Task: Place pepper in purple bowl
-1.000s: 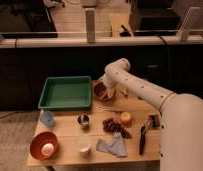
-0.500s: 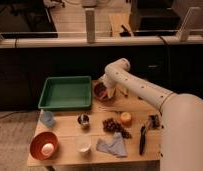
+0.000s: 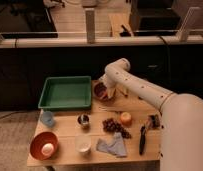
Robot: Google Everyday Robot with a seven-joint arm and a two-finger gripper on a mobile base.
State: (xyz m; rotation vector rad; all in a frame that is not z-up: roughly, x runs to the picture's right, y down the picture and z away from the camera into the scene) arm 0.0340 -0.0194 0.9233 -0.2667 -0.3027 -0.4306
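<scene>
The purple bowl (image 3: 99, 92) stands at the back of the wooden table (image 3: 70, 157), just right of the green tray (image 3: 66, 92). My white arm reaches in from the lower right, and my gripper (image 3: 109, 93) hangs right over the bowl's right side, partly covering it. I see no pepper; it may be hidden by the gripper or inside the bowl.
An orange bowl (image 3: 43, 145) holding a pale round object sits front left. Also on the table are a white cup (image 3: 83, 143), a blue cloth (image 3: 111, 146), dark grapes (image 3: 115, 126), an orange fruit (image 3: 125, 118), a small metal cup (image 3: 83, 120), a blue cup (image 3: 47, 118) and a black tool (image 3: 142, 138).
</scene>
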